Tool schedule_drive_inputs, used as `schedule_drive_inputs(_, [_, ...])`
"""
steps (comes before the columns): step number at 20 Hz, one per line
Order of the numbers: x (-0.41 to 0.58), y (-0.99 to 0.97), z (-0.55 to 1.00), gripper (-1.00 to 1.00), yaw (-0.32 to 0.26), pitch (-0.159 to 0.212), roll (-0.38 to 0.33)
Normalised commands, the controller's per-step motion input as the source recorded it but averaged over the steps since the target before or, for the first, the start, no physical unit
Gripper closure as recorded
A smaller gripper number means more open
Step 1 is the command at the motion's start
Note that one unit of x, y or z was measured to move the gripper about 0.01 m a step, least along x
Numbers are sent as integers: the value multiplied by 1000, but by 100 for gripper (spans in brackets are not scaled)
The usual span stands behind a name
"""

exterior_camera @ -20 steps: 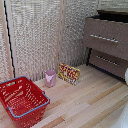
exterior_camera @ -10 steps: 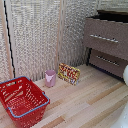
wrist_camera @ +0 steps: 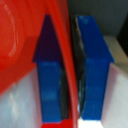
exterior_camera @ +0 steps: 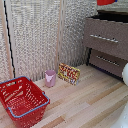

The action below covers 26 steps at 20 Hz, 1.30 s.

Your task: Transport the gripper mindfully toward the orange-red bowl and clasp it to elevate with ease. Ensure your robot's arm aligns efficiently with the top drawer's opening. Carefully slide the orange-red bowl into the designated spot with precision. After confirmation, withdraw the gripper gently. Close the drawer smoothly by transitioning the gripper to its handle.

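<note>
In the wrist view my gripper is shut on the orange-red bowl. The bowl's thin rim is pinched between the two blue fingertips. In the exterior view a strip of the orange-red bowl shows at the top edge, above the dresser. The gripper itself is cut off there. Below it is the top drawer, grey-brown, with its slim silver handle. The drawer front stands further out than the drawer beneath it. A white part of the robot's arm shows at the exterior view's right edge.
A big red plastic basket sits on the wooden floor at the exterior view's left. A small pink cup and a patterned box stand by the wall. The lower drawer sits under the top one.
</note>
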Motion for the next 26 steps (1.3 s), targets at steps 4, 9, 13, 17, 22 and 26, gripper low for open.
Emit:
schedule_drive_inputs(4, [-236, -26, -95, 100, 19, 17, -2])
schedule_drive_inputs(9, [-466, 109, -166, 100, 189, -19, -13])
schedule_drive_inputs(13, [-200, 87, -107, 100, 156, 19, -16])
schedule_drive_inputs(17, [171, -4, -81, -100, 19, 46, -32])
schedule_drive_inputs(22, [191, -17, -10, -100, -56, -64, -6])
schedule_drive_inputs(26, [106, 126, 0, -100, 4, -28, 5])
